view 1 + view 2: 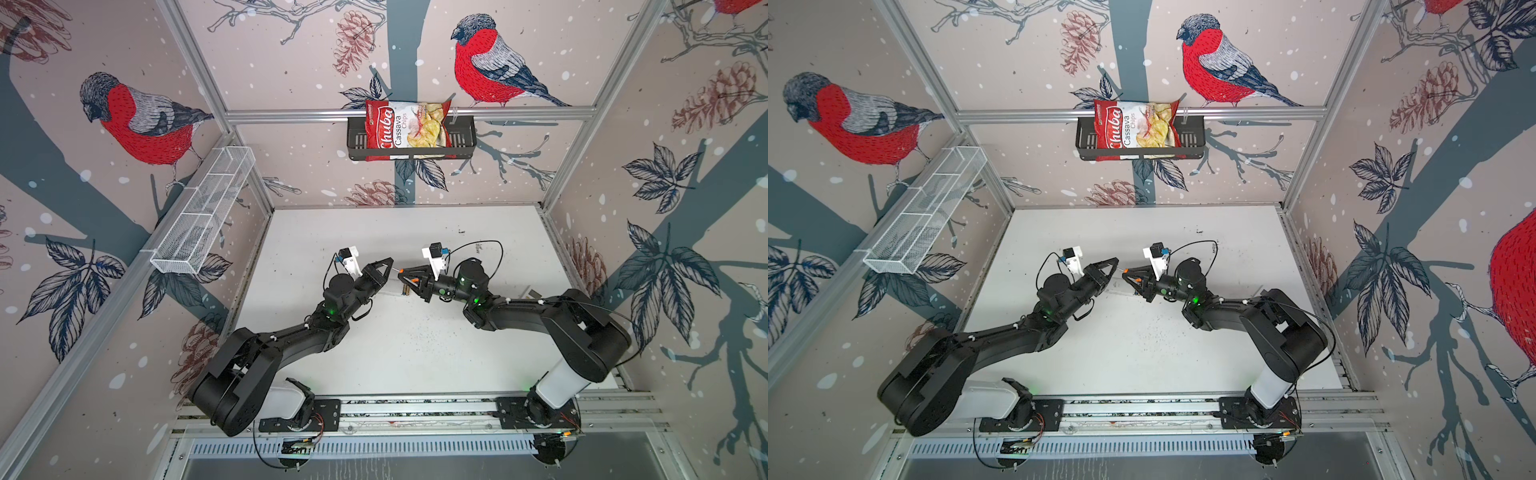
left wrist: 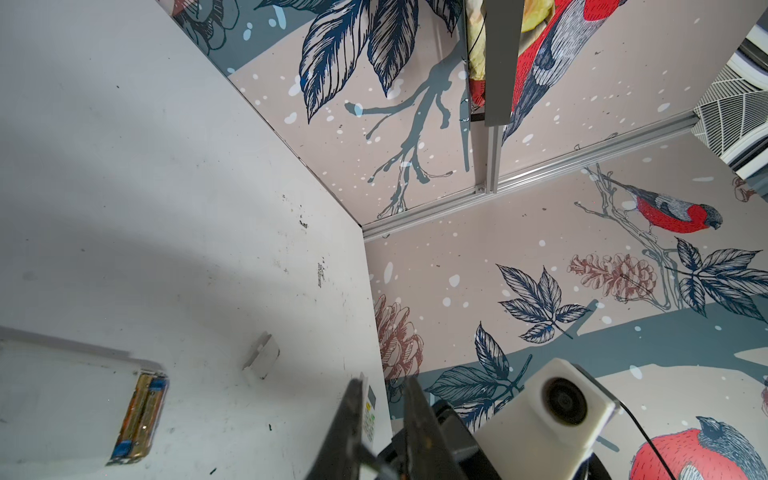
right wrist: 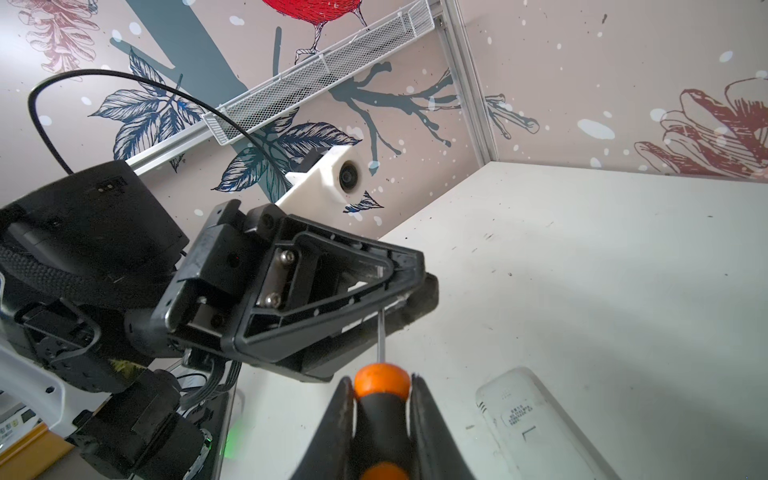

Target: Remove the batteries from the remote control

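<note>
Jaws on right gripper [image 3: 382,380] clench the screwdriver [image 3: 380,415], left gripper's [image 2: 384,382] nearly meet at its shaft, grip unclear; next, lever 2 batteries [image 2: 141,409] from open remote [image 2: 62,399].

In the right wrist view the screwdriver [image 3: 380,411] handle runs off the bottom edge and its shaft tip vanishes behind the left gripper [image 3: 411,291]; whether those jaws pinch it cannot be told. The remote control [image 2: 62,399] is cut by the left wrist view's left edge. In a top view the batteries [image 1: 405,289] are too small to count.
</note>
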You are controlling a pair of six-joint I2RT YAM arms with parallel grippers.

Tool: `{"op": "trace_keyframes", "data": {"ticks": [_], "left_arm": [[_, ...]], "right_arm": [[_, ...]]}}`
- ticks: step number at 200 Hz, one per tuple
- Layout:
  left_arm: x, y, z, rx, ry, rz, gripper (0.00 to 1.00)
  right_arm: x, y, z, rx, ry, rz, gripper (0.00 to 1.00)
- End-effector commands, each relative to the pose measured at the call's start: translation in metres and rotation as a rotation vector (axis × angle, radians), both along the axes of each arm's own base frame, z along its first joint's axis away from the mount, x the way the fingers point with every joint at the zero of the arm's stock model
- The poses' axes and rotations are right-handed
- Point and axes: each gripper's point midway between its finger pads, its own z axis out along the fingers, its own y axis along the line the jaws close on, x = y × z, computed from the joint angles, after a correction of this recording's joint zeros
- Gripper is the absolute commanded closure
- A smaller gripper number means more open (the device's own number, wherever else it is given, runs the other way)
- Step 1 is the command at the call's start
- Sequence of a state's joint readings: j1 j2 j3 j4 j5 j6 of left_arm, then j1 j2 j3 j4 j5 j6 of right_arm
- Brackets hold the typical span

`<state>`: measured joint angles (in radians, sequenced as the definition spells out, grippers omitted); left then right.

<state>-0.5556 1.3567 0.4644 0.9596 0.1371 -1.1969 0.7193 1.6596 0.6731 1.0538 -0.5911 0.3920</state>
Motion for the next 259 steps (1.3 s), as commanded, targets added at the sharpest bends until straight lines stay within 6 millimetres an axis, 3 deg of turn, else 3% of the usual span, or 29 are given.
{"op": "trace_keyframes", "data": {"ticks": [1, 33, 89, 177, 222, 259], "left_arm": [[0.003, 0.001, 0.019, -0.025, -0.066, 0.015, 0.86], [0.004, 0.0, 0.019, -0.027, -0.068, 0.015, 1.0], [0.001, 0.001, 0.009, -0.028, -0.05, 0.025, 1.0], [-0.007, 0.008, 0.004, -0.065, -0.026, 0.077, 1.0], [-0.009, 0.014, 0.002, -0.097, -0.006, 0.111, 1.0], [-0.009, 0.019, 0.015, -0.118, -0.028, 0.138, 1.0]], "right_arm": [[-0.003, 0.003, 0.013, 0.04, -0.039, 0.018, 1.0], [-0.001, 0.003, 0.01, 0.037, -0.036, 0.013, 1.0], [0.001, 0.0, 0.012, 0.054, -0.035, -0.004, 0.97], [-0.005, -0.006, 0.024, 0.112, -0.06, -0.003, 0.5], [-0.008, -0.007, 0.026, 0.127, -0.06, 0.004, 0.42], [-0.009, -0.007, 0.02, 0.122, -0.049, 0.005, 0.33]]}}
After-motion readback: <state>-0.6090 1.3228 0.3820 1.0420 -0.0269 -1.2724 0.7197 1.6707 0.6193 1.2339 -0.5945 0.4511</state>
